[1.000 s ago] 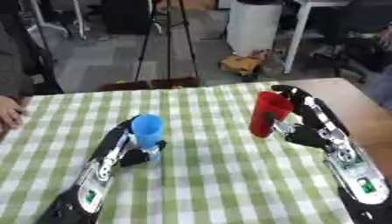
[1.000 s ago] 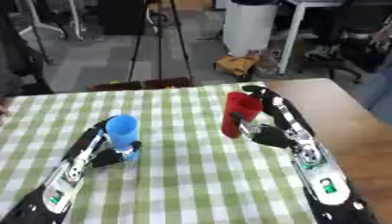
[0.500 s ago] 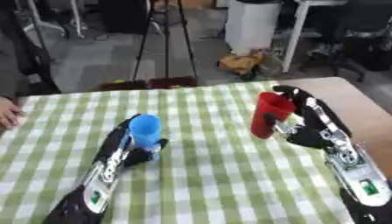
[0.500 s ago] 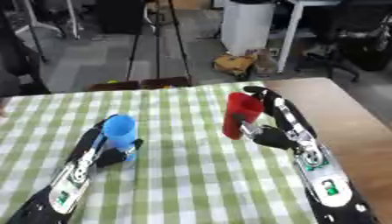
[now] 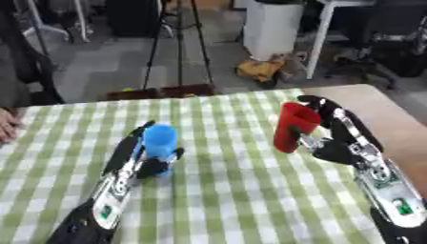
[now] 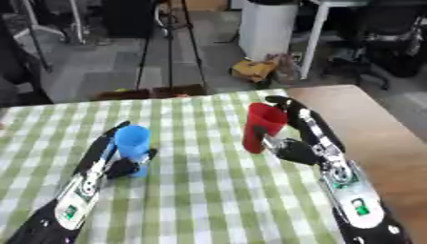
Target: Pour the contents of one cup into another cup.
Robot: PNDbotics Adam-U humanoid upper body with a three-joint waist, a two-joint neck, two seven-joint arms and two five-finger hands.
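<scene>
On the near left of the green-and-white checked bench, the left hand curls around the upright blue plastic cup, apparently steadying it to receive. Farther right, the right hand grips the red plastic cup, its mouth tipped slightly rightward, well apart from the blue one, seemingly ready for pouring.
</scene>
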